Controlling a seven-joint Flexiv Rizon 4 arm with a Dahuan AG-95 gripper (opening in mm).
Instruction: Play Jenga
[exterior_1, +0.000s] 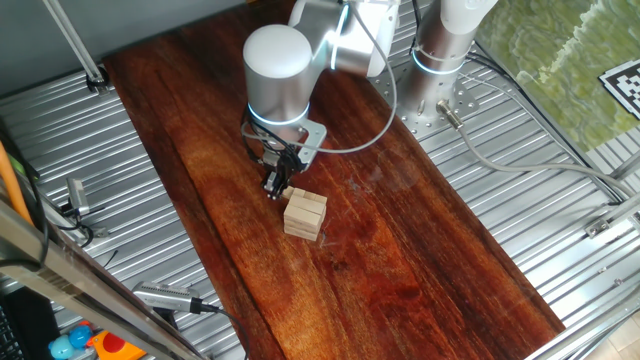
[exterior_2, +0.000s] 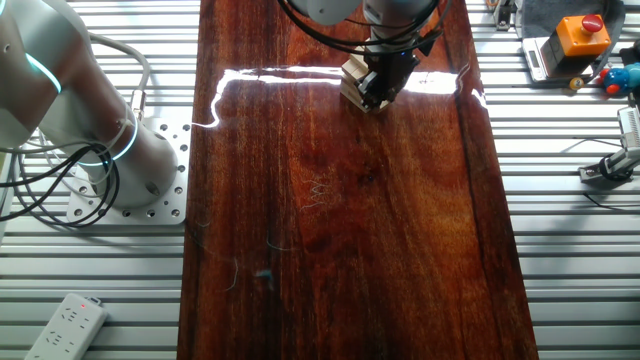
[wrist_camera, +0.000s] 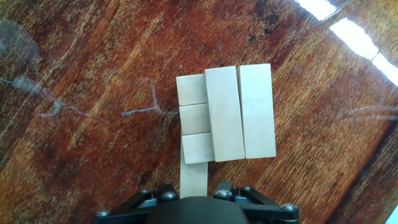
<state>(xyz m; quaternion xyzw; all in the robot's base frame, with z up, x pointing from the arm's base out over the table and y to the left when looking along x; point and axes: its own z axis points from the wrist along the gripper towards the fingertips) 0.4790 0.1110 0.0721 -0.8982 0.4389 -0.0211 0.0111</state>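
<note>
Your gripper (exterior_1: 277, 186) hangs low just beside the Jenga stack (exterior_1: 305, 215), on its far-left side in one fixed view. From the hand view a protruding block (wrist_camera: 193, 172) runs from the stack toward the fingers, but their tips are hidden, so you cannot tell whether they grip it or stand apart. The stack sits on the dark wooden table (exterior_1: 420, 260), with two top blocks (wrist_camera: 240, 112) lying over crosswise ones. Treat these pieces as light, stiff and smooth; the tower looks easily toppled. Hold the protruding block by its long side faces, near its free end.
</note>
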